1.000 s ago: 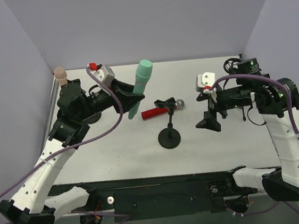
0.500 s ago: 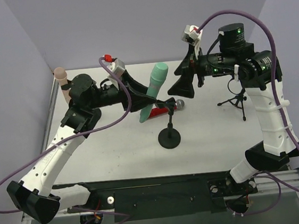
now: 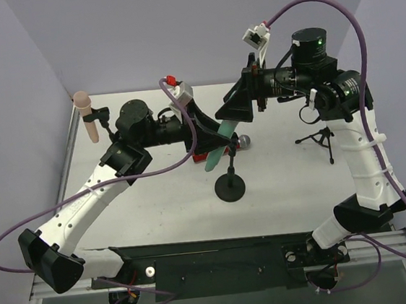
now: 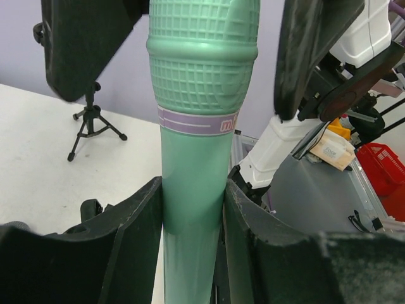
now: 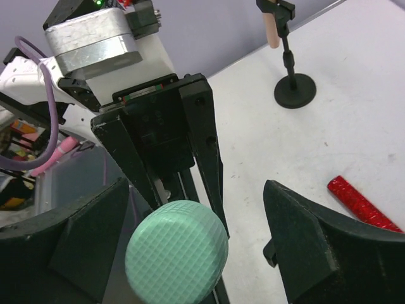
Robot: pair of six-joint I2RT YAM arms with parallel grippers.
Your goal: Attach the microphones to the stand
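Handover starting
My right end effector (image 5: 202, 234) swung in, fingers apart around the mint green microphone (image 4: 201, 76); left end effector (image 4: 193, 221) clamps it.

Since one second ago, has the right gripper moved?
Yes. The right gripper swung left, from right of the round-base stand to beyond it, at the green microphone.
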